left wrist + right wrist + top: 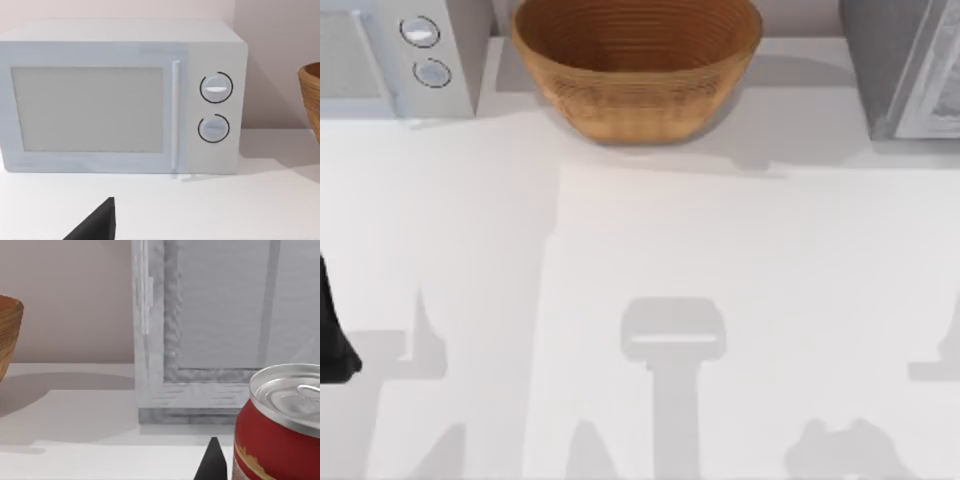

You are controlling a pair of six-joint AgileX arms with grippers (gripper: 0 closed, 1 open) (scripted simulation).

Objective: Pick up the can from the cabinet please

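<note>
Red-sided, with a silver aluminium lid, the upright drink can [277,430] stands close before the right wrist camera, just in front of the pale grey cabinet [210,335] against the beige wall. One dark fingertip [212,462] of the right gripper shows just beside the can; whether that gripper is open or has hold of the can cannot be told. At the top view's upper centre sits a round woven brown basket [636,68], with a white two-dial microwave [405,55] at upper left. At the top view's left edge is the left arm [332,335]; one dark finger [95,225] shows before the microwave, its opening unclear.
</note>
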